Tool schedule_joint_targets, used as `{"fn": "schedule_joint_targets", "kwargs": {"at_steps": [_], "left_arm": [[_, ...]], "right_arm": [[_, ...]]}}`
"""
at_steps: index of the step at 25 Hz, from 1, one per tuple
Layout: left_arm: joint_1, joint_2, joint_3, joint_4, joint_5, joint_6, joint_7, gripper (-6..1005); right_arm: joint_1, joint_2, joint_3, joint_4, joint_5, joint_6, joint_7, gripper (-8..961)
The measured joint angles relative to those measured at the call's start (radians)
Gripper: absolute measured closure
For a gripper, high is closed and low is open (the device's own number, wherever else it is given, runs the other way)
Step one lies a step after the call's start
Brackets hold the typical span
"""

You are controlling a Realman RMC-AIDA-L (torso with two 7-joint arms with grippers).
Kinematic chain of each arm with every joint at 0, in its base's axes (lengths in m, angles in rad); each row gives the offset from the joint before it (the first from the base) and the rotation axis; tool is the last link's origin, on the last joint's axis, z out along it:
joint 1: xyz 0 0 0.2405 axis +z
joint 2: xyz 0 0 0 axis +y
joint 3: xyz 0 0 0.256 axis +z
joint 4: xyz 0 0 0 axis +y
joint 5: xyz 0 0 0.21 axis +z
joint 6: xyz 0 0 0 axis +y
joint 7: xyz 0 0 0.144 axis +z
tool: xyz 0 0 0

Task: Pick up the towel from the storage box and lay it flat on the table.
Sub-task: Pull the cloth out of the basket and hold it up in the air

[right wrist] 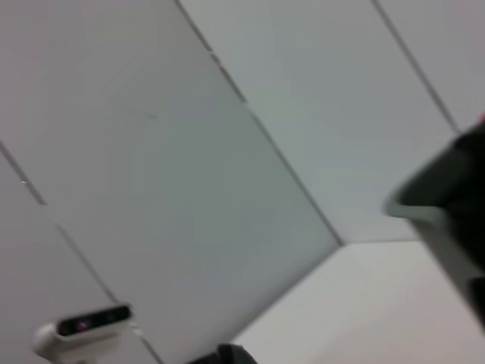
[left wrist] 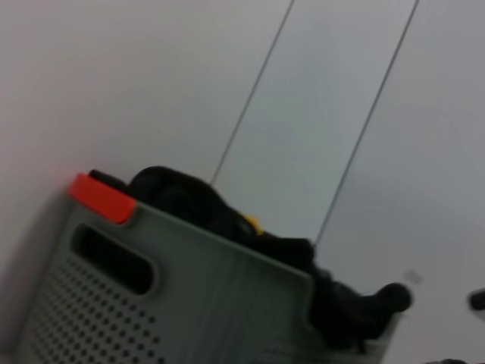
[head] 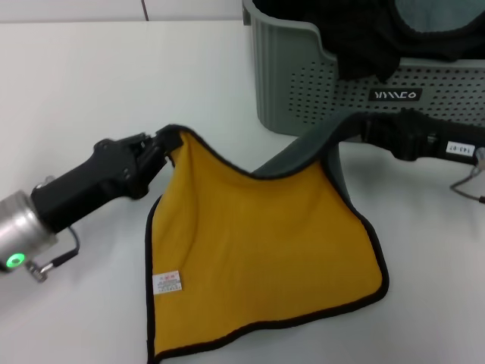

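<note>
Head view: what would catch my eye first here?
The towel, bright yellow side up, stretched over the white table between two black grippers: the left gripper pinches one corner, the right gripper holds the adjacent one. Behind it stands the grey storage box with a black cloth spilling over its rim.

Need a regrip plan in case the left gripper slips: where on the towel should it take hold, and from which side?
Probably the towel's black-edged corner where the left gripper pinches it now, coming in low from the robot's left. That corner is raised off the table, so fingers can close on both faces. The right gripper holds the adjacent far corner, in front of the storage box.
</note>
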Motion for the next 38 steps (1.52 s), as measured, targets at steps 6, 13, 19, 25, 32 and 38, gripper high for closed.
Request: {"fn": "schedule_joint_targets", "kwargs": {"at_steps": [6, 13, 19, 25, 32, 38], "left_arm": [[-0.023, -0.009, -0.008, 0.010, -0.008, -0.144, 0.000, 981], [-0.032, -0.019, -0.004, 0.018, 0.000, -0.303, 0.000, 968], [-0.027, -0.020, -0.003, 0.019, 0.002, -0.339, 0.020, 956], [-0.015, -0.021, -0.002, 0.015, 0.002, -0.355, 0.037, 943], [0.002, -0.021, -0.003, 0.014, 0.003, -0.367, 0.034, 928], [0.005, -0.021, -0.006, 0.013, 0.003, -0.367, 0.036, 915]], "right_arm": [[0.036, -0.013, 0.001, -0.020, -0.076, -0.102, 0.035, 899], [0.104, 0.010, -0.005, -0.183, -0.352, -0.234, 0.247, 892], [0.255, 0.022, -0.008, -0.243, -0.637, -0.248, 0.477, 886], [0.364, 0.048, -0.020, -0.290, -0.872, -0.198, 0.639, 880], [0.491, 0.059, -0.195, -0.318, -1.015, -0.196, 0.793, 874], [0.553, 0.064, -0.313, -0.313, -1.128, -0.180, 0.899, 868]]}}
